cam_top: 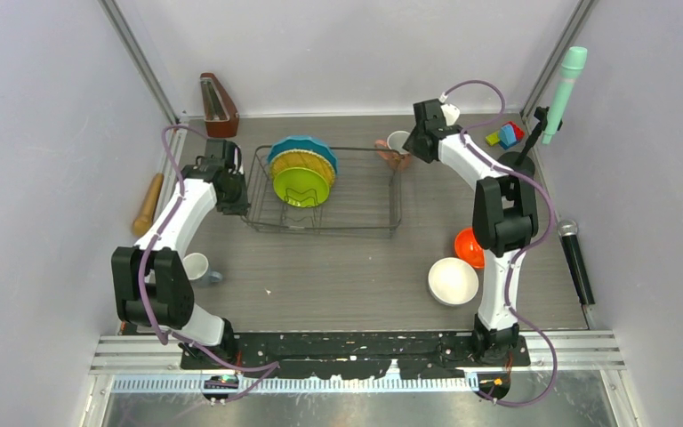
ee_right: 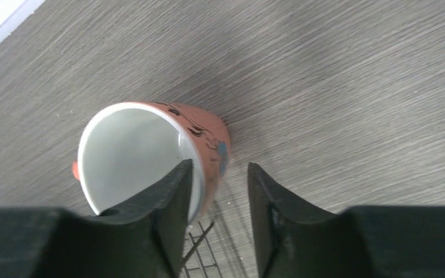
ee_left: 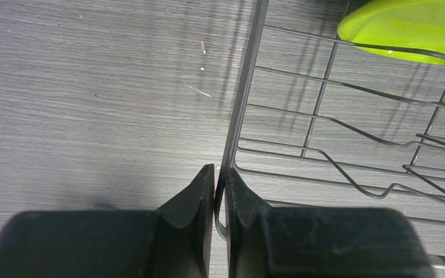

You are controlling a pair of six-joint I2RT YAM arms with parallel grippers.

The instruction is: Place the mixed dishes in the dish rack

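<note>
Right claw (ee_right: 220, 168) is standing spread across the wall of the pink glazed mug (ee_right: 133, 150). One finger (ee_right: 171, 202) is sitting inside the white interior at the rim. The other finger is hanging outside with a visible gap, so nothing is being pinched. The mug is sitting mouth-up on the grey wood-grain table (ee_right: 353, 87) directly under this claw, just outside the right end of the dark rectangular wire dish rack (cam_top: 325, 229).

Left claw (ee_left: 220, 174) is pressing together on the rack's left rim wire.

Toward the left claw's end of the rack, three plates are standing on edge in the dividers. They are a blue scalloped plate (cam_top: 302, 145) farthest back, a yellow-orange woven-look plate (cam_top: 302, 162) in the middle, and a lime green round plate (cam_top: 301, 187) in front.

Well in front of the right claw, by that arm's base, a round orange bowl (cam_top: 467, 246) and a round white bowl (cam_top: 453, 281) are sitting side by side. The arm is partly hiding the orange one.

In front of the left claw, beside that arm, a small pale grey-blue cup (cam_top: 197, 267) is resting on the table. A wooden rolling pin (cam_top: 148, 205) is lying left of the left claw, by the wall. Coloured toy blocks (cam_top: 505, 135) are sitting right of the right claw.
</note>
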